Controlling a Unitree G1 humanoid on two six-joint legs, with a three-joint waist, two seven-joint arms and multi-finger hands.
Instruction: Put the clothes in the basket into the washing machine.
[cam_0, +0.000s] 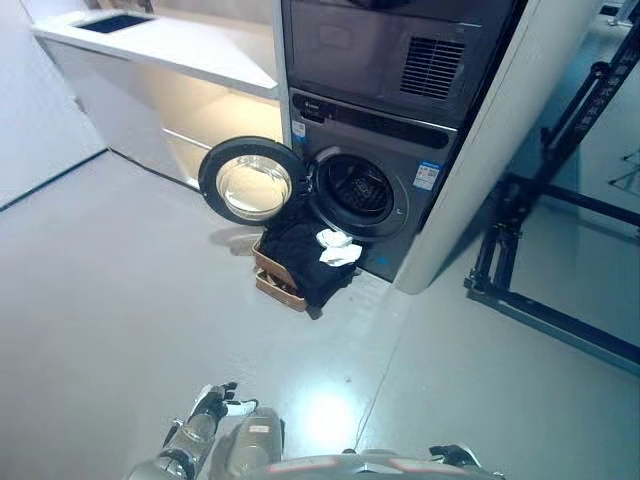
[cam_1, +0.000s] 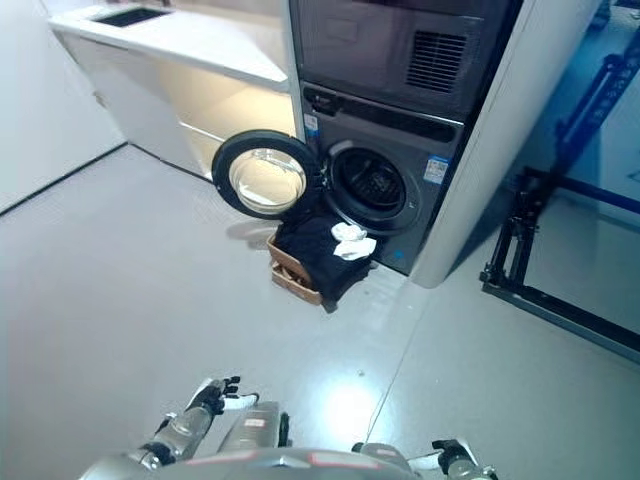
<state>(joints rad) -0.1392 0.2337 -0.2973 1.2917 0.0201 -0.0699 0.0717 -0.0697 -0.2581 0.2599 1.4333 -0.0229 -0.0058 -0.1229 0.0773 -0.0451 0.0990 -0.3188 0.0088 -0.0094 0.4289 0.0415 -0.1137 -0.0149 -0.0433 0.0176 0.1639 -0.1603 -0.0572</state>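
A grey washing machine (cam_0: 385, 165) stands ahead with its round door (cam_0: 250, 181) swung open to the left and the drum opening (cam_0: 355, 190) showing dark. A brown basket (cam_0: 278, 280) sits on the floor right in front of it, filled with black clothes (cam_0: 305, 255) and a white garment (cam_0: 338, 248) on top. My left hand (cam_0: 213, 402) is low at the bottom edge, far from the basket, fingers relaxed and empty. My right hand (cam_1: 452, 457) just shows at the bottom right edge; its fingers are hard to see.
A white counter with cabinets (cam_0: 170, 60) runs along the left of the machine. A dryer (cam_0: 400, 50) sits stacked above the washer. A white pillar (cam_0: 480, 170) stands right of it, and a black metal frame (cam_0: 540, 250) is at the right.
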